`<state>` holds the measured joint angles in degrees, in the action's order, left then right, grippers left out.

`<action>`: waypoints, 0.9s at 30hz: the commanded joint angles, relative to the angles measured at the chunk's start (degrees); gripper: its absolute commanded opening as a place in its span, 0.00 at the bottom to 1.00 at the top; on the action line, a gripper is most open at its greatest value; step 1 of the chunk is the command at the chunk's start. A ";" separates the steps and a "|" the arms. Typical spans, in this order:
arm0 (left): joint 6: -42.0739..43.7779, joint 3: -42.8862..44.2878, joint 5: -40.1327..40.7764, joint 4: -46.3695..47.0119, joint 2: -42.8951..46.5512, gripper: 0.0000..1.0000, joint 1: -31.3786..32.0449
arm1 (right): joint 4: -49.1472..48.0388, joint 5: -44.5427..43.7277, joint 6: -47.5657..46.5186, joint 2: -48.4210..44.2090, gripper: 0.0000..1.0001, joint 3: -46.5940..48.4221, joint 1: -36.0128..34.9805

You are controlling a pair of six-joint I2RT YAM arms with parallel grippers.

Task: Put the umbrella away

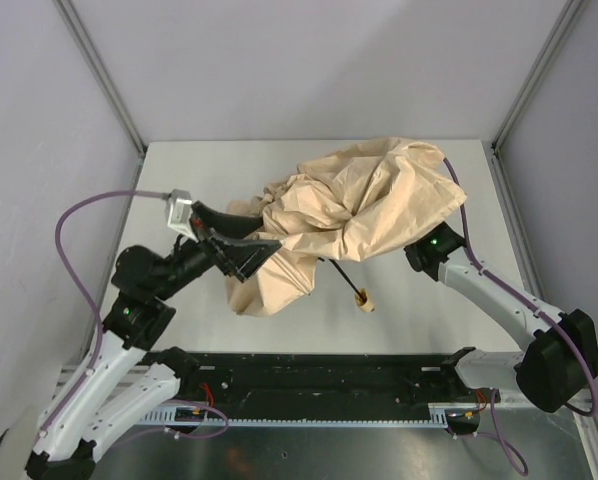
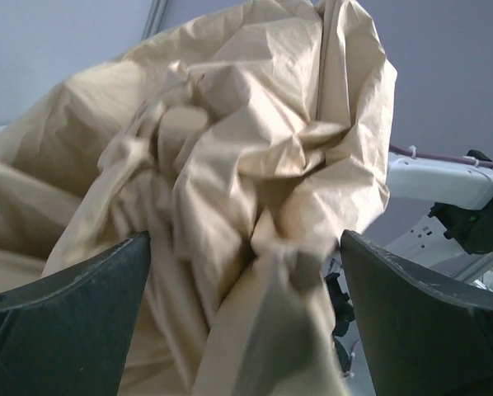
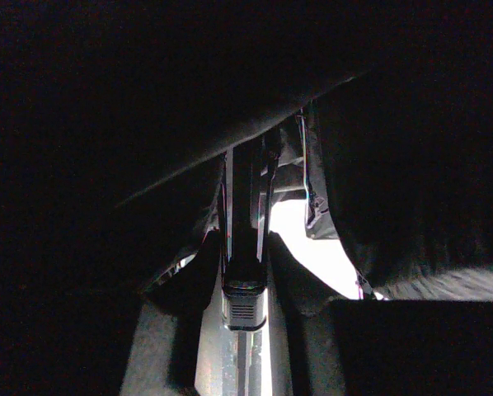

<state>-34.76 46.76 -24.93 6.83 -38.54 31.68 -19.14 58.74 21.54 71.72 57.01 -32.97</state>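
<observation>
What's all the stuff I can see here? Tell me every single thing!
beige fabric folding umbrella: one, tan with a thin black shaft, crumpled in the air above the table.
small pale handle: one, cream, poking out below the fabric.
flat white table: one, white, under everything.
purple cables: two, purple, one along each arm.
left tool: one, black, open at the fabric's left edge.
right tool: one, dark, under the fabric, closed on the shaft.

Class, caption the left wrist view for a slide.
Wide-open left fingers flank the crumpled beige umbrella fabric.
</observation>
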 commanded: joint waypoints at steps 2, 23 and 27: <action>-1.74 -6.90 5.64 1.80 8.03 0.99 -0.22 | -12.28 4.01 5.12 0.13 0.00 0.61 -0.36; -13.46 -2.24 -5.70 19.63 -3.85 0.99 -0.26 | -8.35 5.38 2.50 1.31 0.00 0.63 -7.40; -14.67 -2.57 -3.39 22.79 -3.85 0.99 -0.23 | -7.41 6.15 1.90 1.21 0.00 0.63 -8.33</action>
<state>-46.61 41.80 -29.15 22.44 -42.33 31.68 -25.34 62.19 24.84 73.10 57.01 -39.31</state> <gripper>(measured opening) 0.994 0.222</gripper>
